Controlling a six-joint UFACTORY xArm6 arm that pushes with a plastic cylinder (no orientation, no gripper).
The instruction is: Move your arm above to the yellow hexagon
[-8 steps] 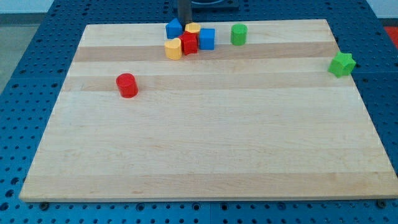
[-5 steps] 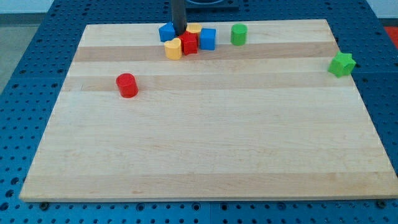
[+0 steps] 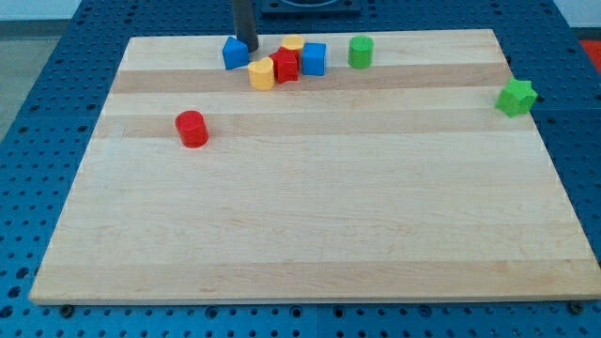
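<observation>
Taking the yellow hexagon (image 3: 262,73) as the landmark and reading from the view's left: a red cylinder (image 3: 192,129) stands alone well to its lower left, clear of everything. A blue block (image 3: 235,53), shape unclear, sits left of and slightly below the hexagon, a clear gap between them. My tip (image 3: 251,46) rests at that blue block's upper right edge, apparently touching it, and lies clearly left of the hexagon, near but apart. The rod carries no fingers, so no opening or hold can be reported. The hexagon itself lies near the board's (image 3: 310,235) top edge, with a red block (image 3: 286,65) in front, to its lower left; a second yellow block (image 3: 293,43) shows in front and left of the red one, with a blue cube (image 3: 314,58) on the hexagon's right. A green cylinder (image 3: 361,52) is further right, a green star (image 3: 516,97) far right. Judgement: the tip is well left of the hexagon, not above it; a correction toward the right is still needed.
</observation>
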